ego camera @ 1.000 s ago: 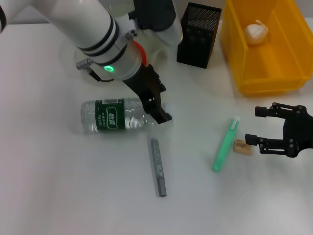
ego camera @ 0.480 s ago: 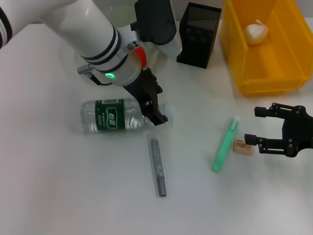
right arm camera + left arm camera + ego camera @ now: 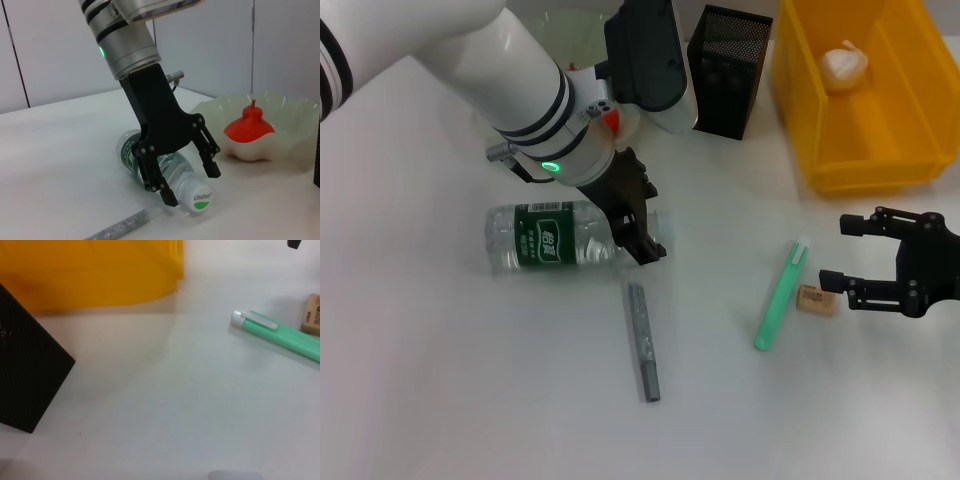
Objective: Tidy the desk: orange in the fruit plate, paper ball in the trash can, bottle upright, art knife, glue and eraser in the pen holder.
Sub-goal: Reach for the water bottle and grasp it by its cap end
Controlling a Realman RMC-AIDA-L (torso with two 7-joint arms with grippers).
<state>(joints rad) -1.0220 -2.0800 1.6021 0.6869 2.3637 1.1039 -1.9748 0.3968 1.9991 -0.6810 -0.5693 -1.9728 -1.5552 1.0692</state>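
Clear bottle [image 3: 560, 235], one, lies between left gripper's [image 3: 642, 222] spread jaws; right gripper [image 3: 850, 253] spread beside one eraser [image 3: 814, 299].

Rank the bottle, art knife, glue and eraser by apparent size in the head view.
Largest to smallest:
1. bottle
2. art knife and glue, which look alike in length
3. eraser

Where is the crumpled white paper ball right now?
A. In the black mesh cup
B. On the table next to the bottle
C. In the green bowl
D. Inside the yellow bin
D. The paper ball lies inside the yellow trash can at the table's far right, apart from the bottle lying on its side.
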